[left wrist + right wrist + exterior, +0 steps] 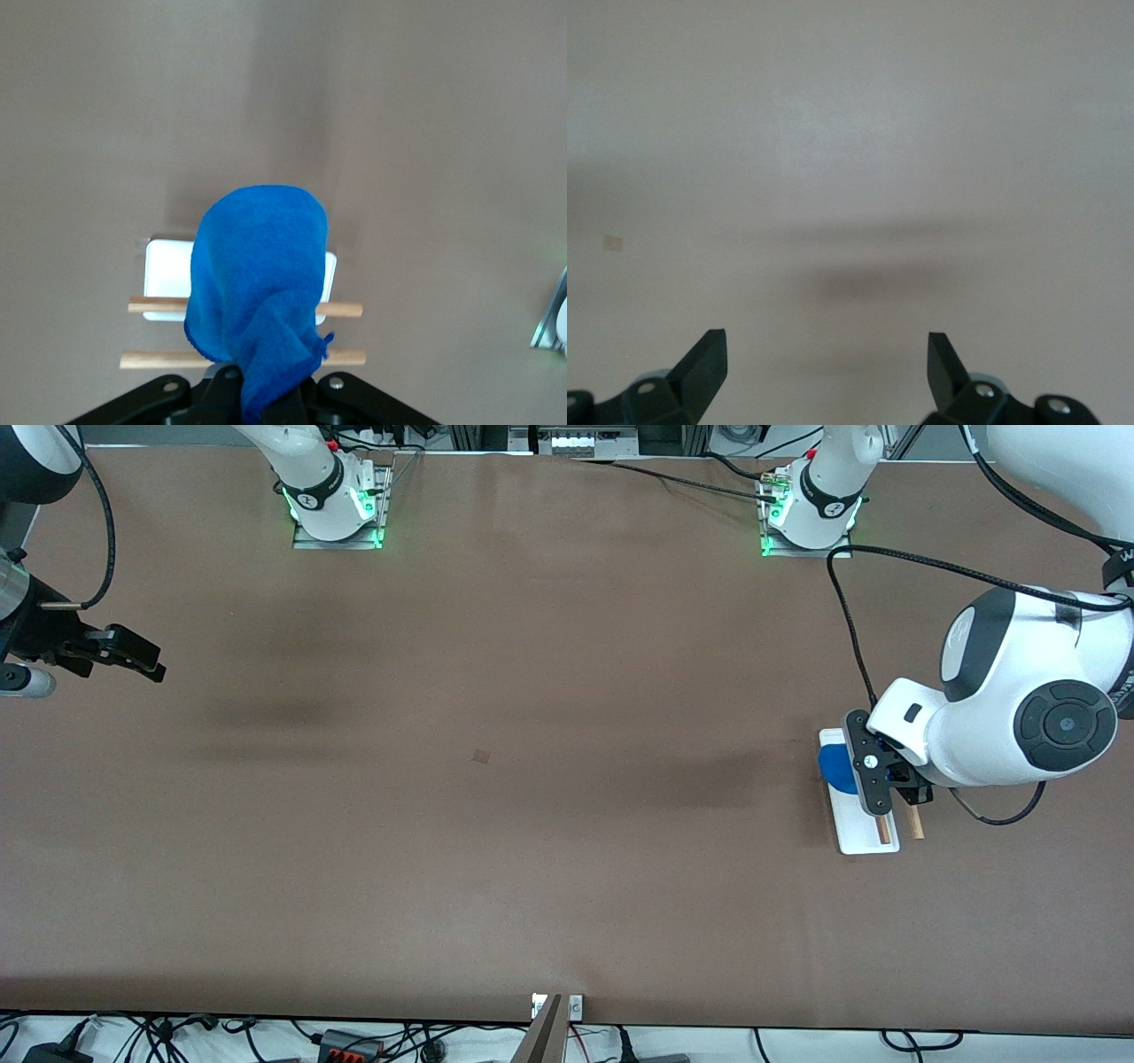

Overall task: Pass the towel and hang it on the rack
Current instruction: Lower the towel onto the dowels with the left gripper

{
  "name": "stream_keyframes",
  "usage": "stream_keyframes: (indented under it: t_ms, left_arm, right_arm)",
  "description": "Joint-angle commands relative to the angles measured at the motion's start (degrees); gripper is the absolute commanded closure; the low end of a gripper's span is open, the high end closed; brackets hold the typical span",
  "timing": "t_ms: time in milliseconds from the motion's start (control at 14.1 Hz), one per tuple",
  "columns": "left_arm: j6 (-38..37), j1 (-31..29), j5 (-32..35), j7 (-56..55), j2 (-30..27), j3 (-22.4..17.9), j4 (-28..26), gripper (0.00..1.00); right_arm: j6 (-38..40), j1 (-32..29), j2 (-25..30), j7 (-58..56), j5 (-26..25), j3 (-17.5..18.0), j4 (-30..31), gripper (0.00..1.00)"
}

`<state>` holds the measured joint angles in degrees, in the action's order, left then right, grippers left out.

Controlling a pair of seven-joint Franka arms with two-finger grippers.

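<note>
The royal-blue towel (257, 274) hangs from my left gripper (261, 403), which is shut on one end of it. The towel spreads across the middle of the rack's two wooden rods (341, 309) and over the white base (168, 266). In the front view the left gripper (879, 779) is over the rack (864, 837) at the left arm's end of the table. There only a patch of towel (835, 769) shows beside the hand. My right gripper (133, 657) is open and empty, over bare table at the right arm's end; its view (824, 350) shows only tabletop.
A small brown square mark (481, 756) lies near the table's middle and also shows in the right wrist view (611, 243). The arm bases (337, 505) stand along the table edge farthest from the front camera. Cables run past the left arm's base (811, 509).
</note>
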<state>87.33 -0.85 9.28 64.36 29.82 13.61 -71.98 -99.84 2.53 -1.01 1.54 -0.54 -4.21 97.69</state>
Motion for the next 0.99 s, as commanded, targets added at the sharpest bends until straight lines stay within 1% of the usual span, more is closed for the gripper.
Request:
stream_keyframes:
  t_ms: [0,142,354,567,708,921]
  left_arm:
    - [1.25,-2.04,-2.17,0.84,1.11,-0.16,1.23,1.0]
    - [3.36,-2.75,-2.08,4.97,1.46,-0.16,0.96,1.0]
    - [7.31,-4.78,-2.34,5.78,1.38,0.19,-2.28,1.0]
    - [7.68,-4.16,-2.78,3.85,1.38,0.28,-2.46,1.0]
    - [7.68,-4.69,-2.6,4.55,1.12,0.27,-3.95,1.0]
    - [6.98,-5.74,-2.69,5.43,-0.29,0.27,-4.22,1.0]
  right_arm:
    - [0.79,-0.16,0.48,-1.01,-0.7,0.43,-0.48,0.0]
    - [0.79,-0.16,0.48,-1.1,-0.7,0.43,-0.48,0.0]
    - [0.79,-0.24,0.39,-1.1,-0.7,0.43,-0.48,0.0]
    - [0.7,-1.2,-0.05,-0.93,-0.52,0.61,-0.48,0.0]
    - [0.7,-2.17,-0.05,-0.84,-0.26,0.7,-0.48,0.0]
    - [0.7,-2.26,-0.14,-1.27,-0.26,1.13,-0.48,0.0]
